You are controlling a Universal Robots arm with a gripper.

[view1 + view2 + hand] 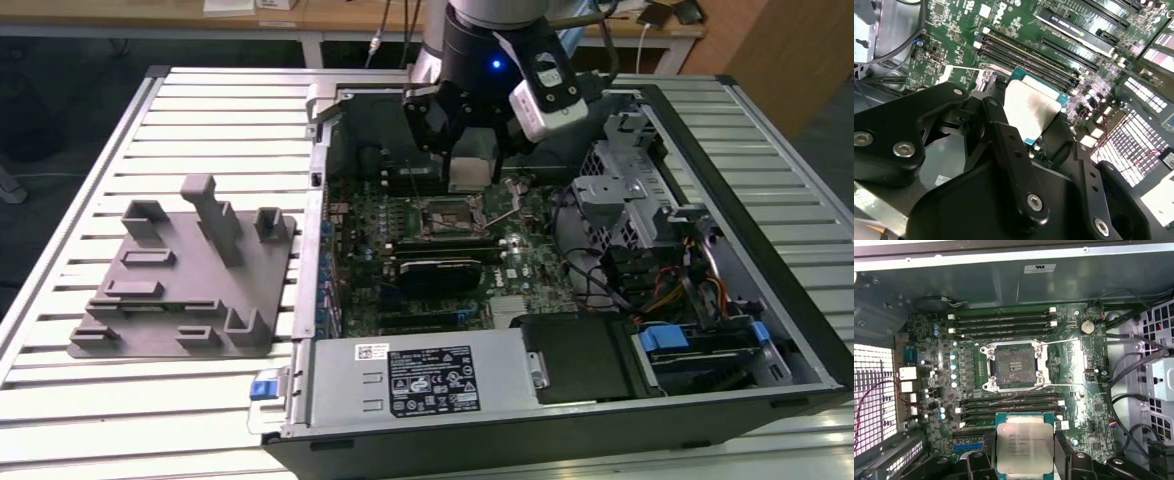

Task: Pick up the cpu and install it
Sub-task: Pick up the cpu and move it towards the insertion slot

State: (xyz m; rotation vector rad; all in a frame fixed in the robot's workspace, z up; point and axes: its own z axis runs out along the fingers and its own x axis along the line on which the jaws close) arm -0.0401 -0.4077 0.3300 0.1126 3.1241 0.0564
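The slatted metal bench [200, 110] runs past the exterior view's bottom edge. On it lies an open computer case [801, 330], its far wall covered by the arm's black wrist [474, 60]. To the exterior view's left a grey tray [174, 300] with upright posts sits beside the case. The green motherboard [1074, 365] is partly hidden by cables at one side. Its open socket [1014, 365] lies between rows of memory slots, with the latch wires swung aside. The cpu [1024, 447] hangs above the board, apart from the socket, over the nearer slots. The pincer [1024, 462] is clamped on the cpu, and its black fingers [979, 467] hide two opposite edges of the chip in both wrist views.
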